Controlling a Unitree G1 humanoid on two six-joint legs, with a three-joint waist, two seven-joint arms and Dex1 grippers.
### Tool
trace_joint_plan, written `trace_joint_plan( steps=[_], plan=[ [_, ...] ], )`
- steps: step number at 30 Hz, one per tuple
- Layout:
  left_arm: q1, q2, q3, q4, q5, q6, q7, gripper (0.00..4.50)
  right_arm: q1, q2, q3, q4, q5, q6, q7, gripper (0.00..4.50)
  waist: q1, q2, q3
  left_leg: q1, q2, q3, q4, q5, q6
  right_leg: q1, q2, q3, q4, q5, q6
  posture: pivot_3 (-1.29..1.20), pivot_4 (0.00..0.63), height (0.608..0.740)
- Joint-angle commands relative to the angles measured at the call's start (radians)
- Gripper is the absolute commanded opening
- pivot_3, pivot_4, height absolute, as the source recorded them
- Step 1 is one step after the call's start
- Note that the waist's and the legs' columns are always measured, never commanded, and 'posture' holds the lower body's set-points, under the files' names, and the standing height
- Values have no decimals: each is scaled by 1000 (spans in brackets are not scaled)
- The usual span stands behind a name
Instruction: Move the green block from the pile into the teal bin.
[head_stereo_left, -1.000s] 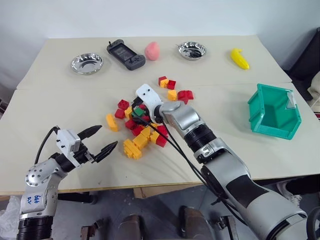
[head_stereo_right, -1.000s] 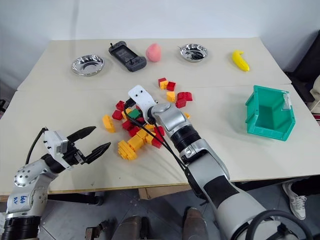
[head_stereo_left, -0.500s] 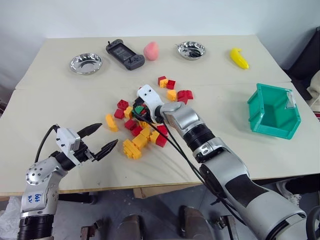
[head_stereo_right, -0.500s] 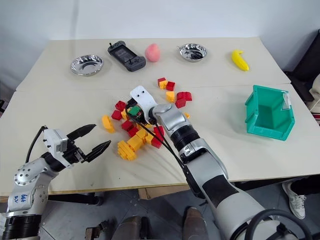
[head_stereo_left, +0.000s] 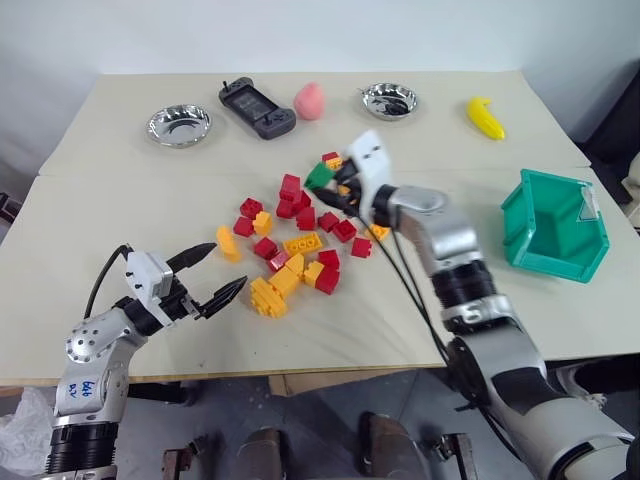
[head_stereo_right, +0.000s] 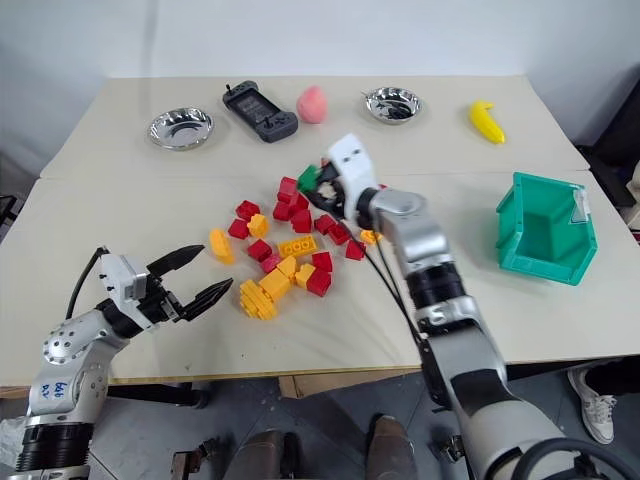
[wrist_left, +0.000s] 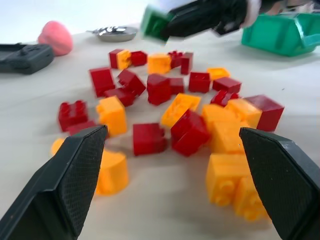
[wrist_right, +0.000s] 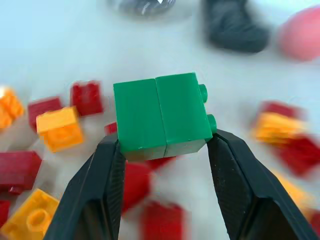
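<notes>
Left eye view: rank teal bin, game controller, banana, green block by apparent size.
1. teal bin, clearly largest.
2. game controller.
3. banana, a bit smaller than the controller.
4. green block, smallest, held in the right gripper above the table.

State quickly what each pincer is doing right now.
Left pincer: open, holding nothing.
Right pincer: shut on the green block, lifted above the pile.
</notes>
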Motion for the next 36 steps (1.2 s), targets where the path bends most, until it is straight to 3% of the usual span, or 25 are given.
trace_joint_plan(
  steps=[1, 5, 8, 16, 22, 27, 28, 30, 34, 36],
  plan=[
    [-55, -7, -30, -12, -3, -5, -25, 4500, 115, -84, -55, -219, 66, 31, 58, 2020, 1, 0, 0, 0, 0, 0, 0, 0, 0, 0, 0, 0, 0, 0, 0, 0, 150, 740],
    [-126, -30, -84, 11, -4, 0, -54, 4500, 281, -192, -145, -400, 115, 78, 51, 2020, 13, 0, 0, 0, 0, 1, 0, 0, 0, 0, 0, 0, 0, 0, 0, 0, 150, 740],
    [-201, -78, -154, 39, 13, -2, -77, 4500, 419, -264, -284, -499, 120, 80, -12, 2020, 26, 0, 0, 0, 0, 1, 1, 0, 0, 0, 0, 1, 0, 0, 0, 0, 150, 740],
    [-409, -258, -312, 174, 81, 24, -55, 4500, 638, -367, -647, -575, 108, 41, -191, 2020, 66, 0, 0, 0, -1, 2, 3, 0, 1, 2, 0, 1, -1, 0, 1, 0, 150, 740],
    [-490, -328, -349, 258, 135, 11, -34, 4500, 663, -431, -693, -455, 85, 67, -257, 2020, 56, 0, 0, 3, -1, 3, 2, 0, 1, 3, 0, 2, -1, 0, 1, 0, 150, 740],
    [-496, -332, -350, 264, 143, 6, -50, 4500, 629, -474, -658, -328, 62, -2, -266, 2020, 51, 1, 0, 3, -1, 3, 2, -1, 2, 3, 0, 2, -2, 0, 1, 0, 150, 740],
    [-489, -322, -344, 256, 139, 11, -54, 4500, 619, -481, -652, -294, 64, -19, -259, 2580, 51, 1, 0, 3, -1, 3, 2, -1, 2, 3, 0, 2, -2, 0, 1, 0, 150, 740],
    [-471, -300, -331, 240, 132, 13, -65, 4500, 600, -489, -652, -240, 80, -49, -243, 2920, 50, 1, 0, 3, -1, 3, 2, -1, 2, 3, 0, 2, -2, 0, 1, 0, 150, 740],
    [-438, -255, -302, 214, 133, -4, -67, 4500, 574, -514, -643, -187, 110, -116, -183, 4349, 50, 1, 0, 3, -1, 3, 2, 0, 2, 3, 0, 2, -2, 0, 1, 0, 150, 740],
    [-417, -227, -276, 203, 139, -13, -55, 4500, 565, -514, -641, -192, 148, -155, -120, 4432, 50, 1, 0, 3, -1, 3, 2, -1, 2, 3, 0, 2, -2, 1, 1, 0, 150, 740]
  ],
)
